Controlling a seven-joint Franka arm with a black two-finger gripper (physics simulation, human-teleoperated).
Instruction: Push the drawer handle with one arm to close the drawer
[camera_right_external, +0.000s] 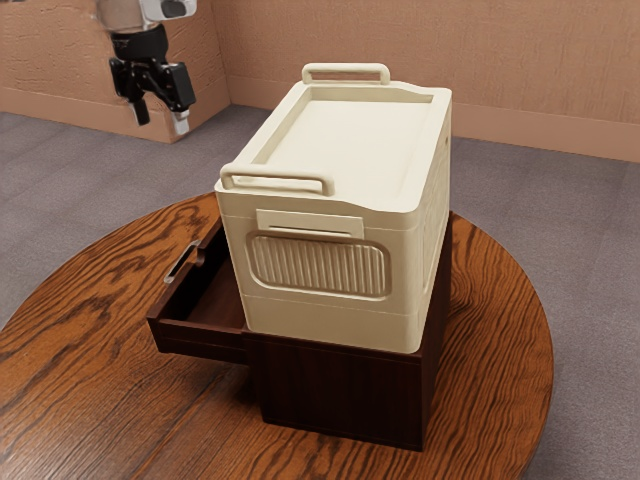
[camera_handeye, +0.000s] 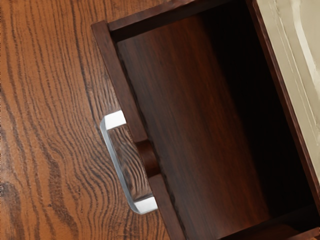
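exterior, claw (camera_right_external: 161, 118): fingers spread, holding nothing, up above table height
exterior, drawer (camera_right_external: 200, 343): pulled out of the cabinet (camera_right_external: 340, 390), lower than claw
exterior, box (camera_right_external: 320, 318): on cabinet, beyond drawer from claw
wrist, handle (camera_handeye: 117, 160): on drawer's outer face, under the hand, clear of claw
step: approach, I'd say; push not begun
next: lower claw outside handle, then push toward cabinet

Cream box (camera_right_external: 345, 140), wooden table (camera_right_external: 500, 345), floor (camera_right_external: 550, 200), walls (camera_right_external: 500, 60)
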